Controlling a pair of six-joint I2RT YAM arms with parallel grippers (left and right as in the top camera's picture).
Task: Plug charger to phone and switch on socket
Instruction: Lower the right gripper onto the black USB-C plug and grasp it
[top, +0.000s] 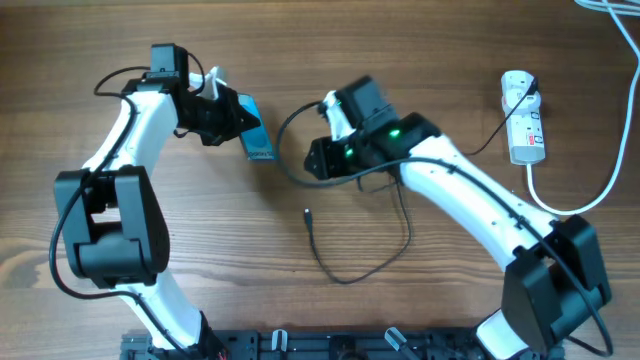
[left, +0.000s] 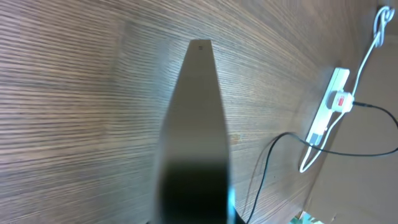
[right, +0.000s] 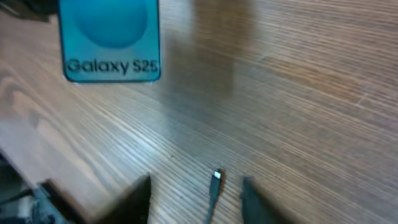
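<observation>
Nearest the arm bases, the thin black charger cable (top: 307, 215) loops across the brown wooden desk (top: 240, 262). Its small dark connector tip (right: 216, 177) lies free below the partly spread fingers of the right hand (right: 196, 183), which holds nothing. Beyond, the left hand (top: 226, 115) is closed on one end of the flat cyan-screened phone (top: 258, 138). Farthest right lies the white oblong socket strip (top: 525, 120), with the black cable running to it.

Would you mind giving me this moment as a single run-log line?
left gripper: holds phone | right gripper: partly open, short of charger tip | phone: not plugged | socket: untouched
</observation>
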